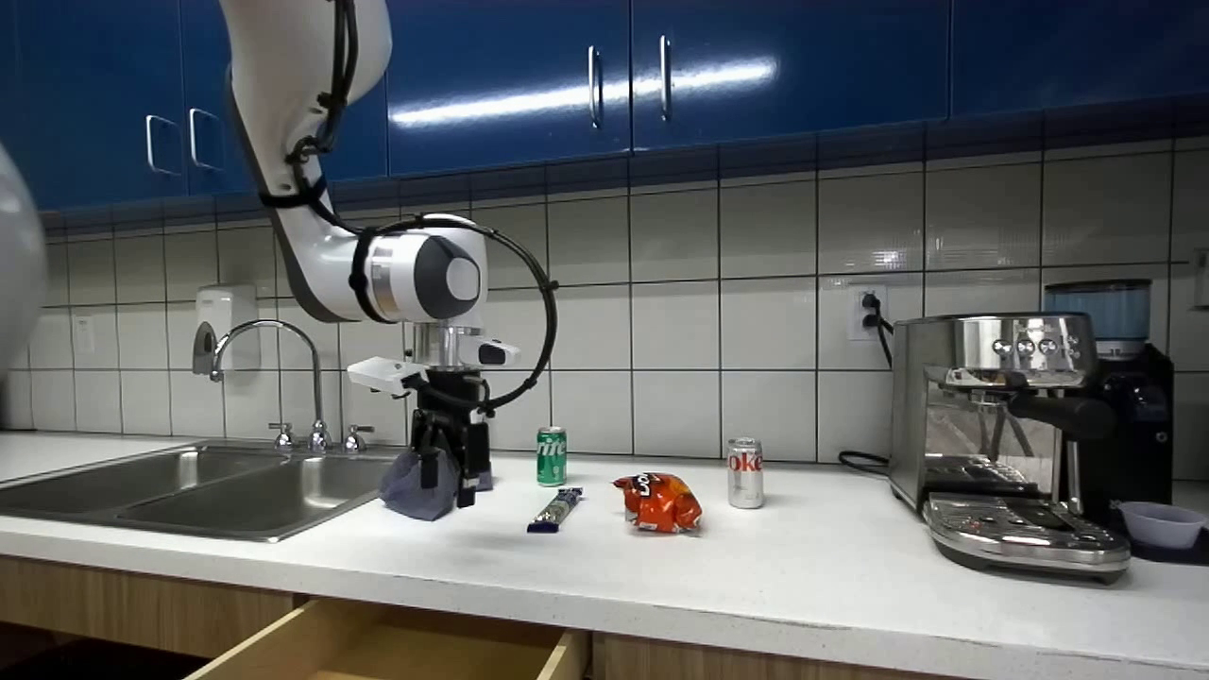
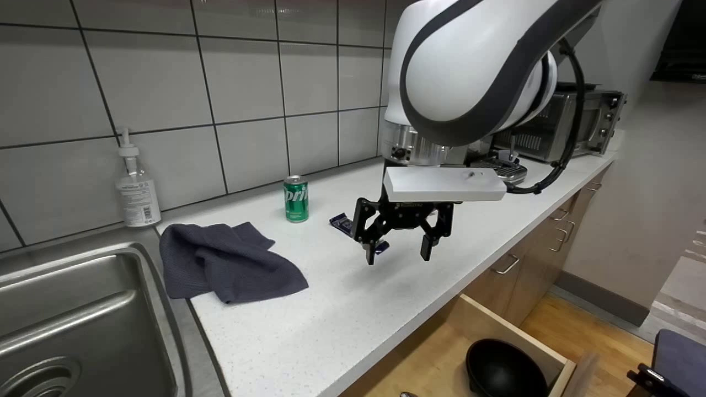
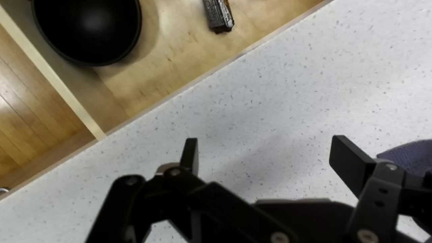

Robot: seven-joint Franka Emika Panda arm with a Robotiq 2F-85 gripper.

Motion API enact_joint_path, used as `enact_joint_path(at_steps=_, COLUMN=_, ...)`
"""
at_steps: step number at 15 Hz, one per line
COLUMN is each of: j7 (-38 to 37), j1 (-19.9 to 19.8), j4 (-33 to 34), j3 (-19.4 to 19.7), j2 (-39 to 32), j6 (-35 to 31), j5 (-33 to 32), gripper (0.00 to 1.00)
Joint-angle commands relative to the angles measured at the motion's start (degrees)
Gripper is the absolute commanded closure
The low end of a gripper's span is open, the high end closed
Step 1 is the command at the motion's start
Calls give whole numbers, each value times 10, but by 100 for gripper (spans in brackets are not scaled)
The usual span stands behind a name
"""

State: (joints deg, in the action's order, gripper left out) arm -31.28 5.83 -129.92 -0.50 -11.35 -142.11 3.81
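Gripper (image 2: pixel 398 259) spread wide, tips raised off the white counter (image 3: pixel 256 101), just countertop showing between them. Slate cloth (image 2: pixel 226 264) is near, crumpled at the sink rim (image 2: pixel 191 342); wrist view catches its corner just beyond one finger. Blue-wrapped bar (image 1: pixel 555 511) lies flat on the counter, on the side away from the cloth. Front edge (image 3: pixel 217 70) runs diagonally in wrist view, both tips counter-side of it. Below it, open drawer (image 3: pixel 182 44) with black bowl (image 3: pixel 87 30). Broad counter strip between bar and front edge. Farther: Sprite can (image 1: pixel 552 456) upright, orange chip bag (image 1: pixel 661 503), Coke can (image 1: pixel 745 472) upright, then espresso machine (image 1: pixel 1001 416), well apart.
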Motion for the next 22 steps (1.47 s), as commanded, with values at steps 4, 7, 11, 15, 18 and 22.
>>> enact_joint_path(at_steps=4, j7=179, j1=-32, j4=109, j3=12, j2=-96, j6=30, j5=-17, gripper=0)
enact_joint_path(at_steps=7, j7=248, j1=-52, j4=153, j3=10, j2=-134, j6=24, j5=-9, gripper=0)
enact_joint_path(at_steps=11, j7=361, j1=-92, j4=215, j3=-13, j2=-189, j6=29, j5=20, gripper=0)
enact_joint_path(at_steps=15, j7=452, j1=-126, j4=264, j3=-45, j2=-226, j6=31, j5=56, gripper=0)
enact_joint_path(at_steps=18, j7=482, j1=-134, j4=290, j3=-55, j2=-237, j6=35, j5=54, gripper=0)
enact_joint_path(at_steps=22, j7=488, j1=-121, j4=320, j3=-46, j2=-248, j6=55, j5=31, gripper=0)
